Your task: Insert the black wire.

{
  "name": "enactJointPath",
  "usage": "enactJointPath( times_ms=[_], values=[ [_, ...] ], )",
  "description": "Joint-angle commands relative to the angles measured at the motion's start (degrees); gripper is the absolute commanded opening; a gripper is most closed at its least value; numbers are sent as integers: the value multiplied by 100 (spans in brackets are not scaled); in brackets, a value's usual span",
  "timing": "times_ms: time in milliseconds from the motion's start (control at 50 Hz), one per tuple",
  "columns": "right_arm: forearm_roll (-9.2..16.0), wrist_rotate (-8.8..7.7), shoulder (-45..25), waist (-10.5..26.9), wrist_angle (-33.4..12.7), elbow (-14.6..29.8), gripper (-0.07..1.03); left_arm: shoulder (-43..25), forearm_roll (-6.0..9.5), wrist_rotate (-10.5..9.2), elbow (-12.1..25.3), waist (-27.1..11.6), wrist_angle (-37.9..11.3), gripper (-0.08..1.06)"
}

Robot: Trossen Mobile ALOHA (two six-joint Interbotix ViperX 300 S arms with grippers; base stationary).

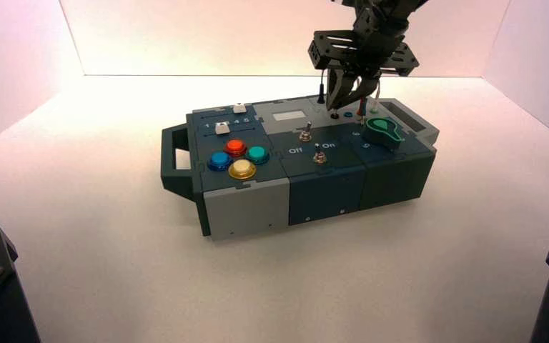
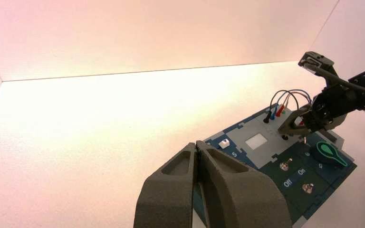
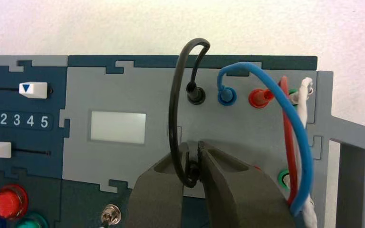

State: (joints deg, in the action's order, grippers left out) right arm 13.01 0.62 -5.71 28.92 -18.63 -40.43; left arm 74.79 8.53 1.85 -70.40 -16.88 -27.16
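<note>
Smooth matt plastic panel; glossy plastic red button at eight o'clock; switch, seemingly shiny metal.

Beside the white window, the grey panel leaves open room; the blue wire arches across the red-socket side.

Pale pinkish walls, bright white tabletop

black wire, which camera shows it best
The right wrist view: the black wire shows there as a whole loop, from its rear plug in the grey panel to the end at the right gripper. The left wrist view shows a small, distant arch; in the high view the right arm hides much of it.
</note>
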Motion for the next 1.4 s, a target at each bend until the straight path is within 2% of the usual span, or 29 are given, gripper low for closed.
enactJointPath(
  times_ms=[20,360,700,1120,1400],
  values=[
    [26,18,-9,413,-132,26,-2,-62,-9,9,193,-18,70,-3],
    [0,18,-229,686,-413,132,-2,-53,-9,18,185,-18,79,-3],
    [-70,9,-299,721,-659,97,-2,0,-9,9,176,-18,79,-3],
    [-123,-9,-308,1230,-773,220,-2,0,-9,9,167,-18,97,-3],
    [-158,-9,-413,1266,-923,343,-2,44,-9,9,158,-18,79,-3]
  ],
)
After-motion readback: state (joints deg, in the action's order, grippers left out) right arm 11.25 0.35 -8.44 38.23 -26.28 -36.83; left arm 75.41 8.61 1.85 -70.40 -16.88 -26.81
